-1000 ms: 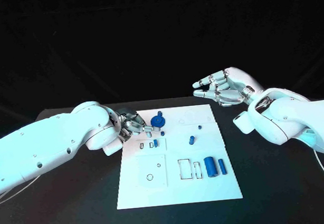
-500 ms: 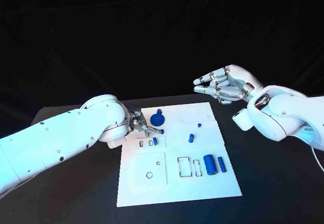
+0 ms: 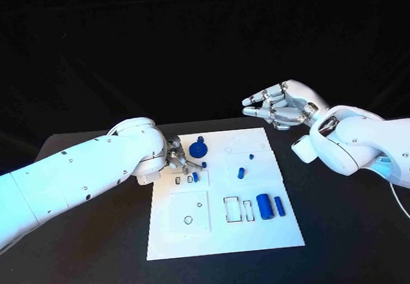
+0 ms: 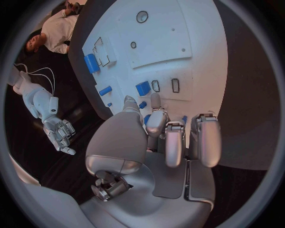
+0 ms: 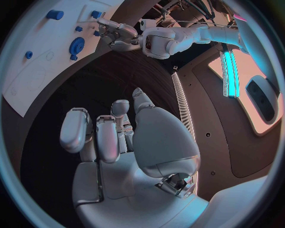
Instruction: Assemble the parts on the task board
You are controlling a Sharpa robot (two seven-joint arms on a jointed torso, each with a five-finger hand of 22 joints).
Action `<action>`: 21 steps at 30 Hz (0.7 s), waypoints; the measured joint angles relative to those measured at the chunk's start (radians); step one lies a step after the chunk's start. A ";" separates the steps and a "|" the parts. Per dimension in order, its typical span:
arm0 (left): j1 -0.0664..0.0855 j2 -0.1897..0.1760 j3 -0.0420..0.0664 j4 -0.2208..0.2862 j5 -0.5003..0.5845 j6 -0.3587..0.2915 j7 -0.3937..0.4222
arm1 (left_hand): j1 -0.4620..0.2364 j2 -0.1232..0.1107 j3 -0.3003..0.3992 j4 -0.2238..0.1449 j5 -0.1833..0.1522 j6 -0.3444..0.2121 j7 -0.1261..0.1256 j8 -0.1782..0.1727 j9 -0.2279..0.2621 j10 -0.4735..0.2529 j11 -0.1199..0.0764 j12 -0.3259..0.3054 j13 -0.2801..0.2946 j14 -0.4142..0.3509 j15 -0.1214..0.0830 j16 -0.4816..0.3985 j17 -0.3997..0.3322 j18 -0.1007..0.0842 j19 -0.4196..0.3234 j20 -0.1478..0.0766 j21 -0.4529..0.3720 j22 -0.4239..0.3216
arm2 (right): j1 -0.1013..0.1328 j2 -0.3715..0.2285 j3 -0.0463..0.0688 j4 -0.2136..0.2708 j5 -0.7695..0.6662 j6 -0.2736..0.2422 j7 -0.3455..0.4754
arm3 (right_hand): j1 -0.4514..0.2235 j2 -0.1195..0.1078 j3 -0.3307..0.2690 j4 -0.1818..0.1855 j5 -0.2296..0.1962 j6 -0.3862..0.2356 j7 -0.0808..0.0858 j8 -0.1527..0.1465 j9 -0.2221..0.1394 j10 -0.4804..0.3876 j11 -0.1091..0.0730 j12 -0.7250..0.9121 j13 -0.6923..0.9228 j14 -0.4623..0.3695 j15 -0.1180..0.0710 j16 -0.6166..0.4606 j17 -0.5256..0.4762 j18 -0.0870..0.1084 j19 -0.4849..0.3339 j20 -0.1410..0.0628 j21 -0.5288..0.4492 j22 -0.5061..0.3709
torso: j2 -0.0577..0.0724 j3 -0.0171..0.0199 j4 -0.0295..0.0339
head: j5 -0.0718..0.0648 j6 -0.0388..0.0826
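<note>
The white task board (image 3: 228, 237) lies in the middle of the table. A round blue part (image 3: 198, 149) sits near its far left corner, and small blue parts (image 3: 195, 177) (image 3: 242, 174) stand in the middle rows. A thick blue cylinder (image 3: 265, 205) and a slim one (image 3: 279, 206) lie further forward on the right. My left hand (image 3: 178, 160) hovers over the board's far left edge, its fingers bent down next to the round part (image 4: 147, 118), and I see nothing held in it. My right hand (image 3: 278, 107) hangs in the air beyond the far right corner, fingers half curled and empty.
Black table (image 3: 358, 236) surrounds the board on every side. The left forearm (image 3: 83, 176) lies low across the table left of the board. The right forearm (image 3: 370, 148) crosses the table's right side.
My left arm has swung further in and its hand has edged right, closer to the round blue part. The right hand stays raised in much the same pose.
</note>
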 measured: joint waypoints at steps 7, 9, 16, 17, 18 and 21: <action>-0.002 0.012 -0.001 -0.016 0.000 0.016 -0.002 | -0.004 0.004 0.000 0.000 0.000 0.000 0.000 0.005 0.008 0.000 0.000 0.000 -0.001 0.000 0.000 0.000 0.000 0.000 0.000 0.000 0.000 0.000 | 0.000 0.004 0.000 -0.002 -0.006 0.003 -0.003 | 0.011 0.010 -0.004 0.001 0.037 0.000 0.000 0.000 0.000 -0.004 0.004 0.000 -0.004 0.000 0.000 -0.004 -0.003 0.000 0.000 0.000 -0.004 -0.002 | 0.000 -0.0001 0.0011 | -0.003 -0.004; -0.003 0.014 -0.002 -0.018 0.001 0.019 -0.003 | -0.004 0.004 0.000 0.000 0.000 0.000 0.000 0.005 0.008 0.000 0.000 0.000 -0.001 0.000 0.000 0.000 0.000 0.000 0.000 0.000 0.000 0.000 | 0.000 0.004 0.000 -0.004 -0.012 0.004 -0.004 | 0.011 0.010 -0.004 0.001 0.048 0.000 0.000 0.000 0.000 -0.004 0.004 -0.004 -0.006 0.000 0.000 -0.004 -0.003 0.000 0.000 0.000 -0.004 -0.002 | 0.000 0.0001 0.0015 | -0.007 -0.004; -0.004 0.023 -0.002 -0.024 0.004 0.029 -0.004 | -0.004 0.004 0.000 0.000 0.000 -0.007 0.000 0.011 0.018 0.000 0.000 0.000 -0.001 0.000 0.000 0.000 0.000 0.000 0.000 0.000 0.000 0.000 | 0.000 0.008 0.000 -0.006 -0.037 0.008 -0.009 | 0.018 0.018 -0.004 0.001 0.060 0.000 0.000 0.000 0.000 -0.004 0.004 -0.004 -0.008 0.000 0.000 -0.008 -0.004 0.000 0.000 0.000 -0.004 -0.004 | -0.001 0.0005 0.0030 | -0.012 -0.005; -0.004 0.026 -0.003 -0.027 0.005 0.031 -0.005 | -0.004 0.004 0.000 0.000 0.000 -0.007 0.000 0.011 0.018 0.000 0.000 0.000 -0.001 0.000 0.000 0.000 0.000 0.000 0.000 0.000 0.000 0.000 | 0.000 0.009 0.000 -0.006 -0.041 0.009 -0.010 | 0.018 0.018 -0.004 0.001 0.062 0.000 0.000 0.000 0.000 -0.004 0.004 -0.004 -0.008 0.000 0.000 -0.008 -0.004 0.000 0.000 0.000 -0.004 -0.004 | -0.001 0.0008 0.0030 | -0.012 -0.006; -0.005 0.027 -0.003 -0.028 0.006 0.032 -0.005 | -0.004 0.004 0.000 0.000 0.000 -0.007 0.000 0.011 0.019 0.000 0.000 0.000 -0.001 0.000 0.000 0.000 0.000 0.000 0.000 0.000 0.000 0.000 | 0.000 0.009 0.000 -0.006 -0.043 0.009 -0.011 | 0.018 0.018 -0.004 0.001 0.065 0.000 0.000 0.000 0.000 -0.004 0.004 -0.004 -0.008 0.000 0.000 -0.008 -0.004 0.000 0.000 0.000 -0.004 -0.004 | -0.001 0.0010 0.0029 | -0.011 -0.006; -0.007 0.033 -0.003 -0.034 0.007 0.034 -0.005 | -0.001 0.007 -0.003 -0.003 0.000 -0.011 -0.004 0.015 0.023 0.000 0.000 0.000 -0.001 0.000 0.000 0.000 0.000 0.000 0.000 0.000 0.000 0.000 | -0.001 0.011 0.000 -0.006 -0.051 0.011 -0.014 | 0.018 0.018 -0.004 0.001 0.065 0.000 0.000 0.000 0.000 -0.003 0.004 -0.004 -0.008 0.000 0.000 -0.008 -0.004 0.000 0.000 0.000 -0.004 -0.005 | 0.000 0.0010 0.0026 | -0.008 -0.008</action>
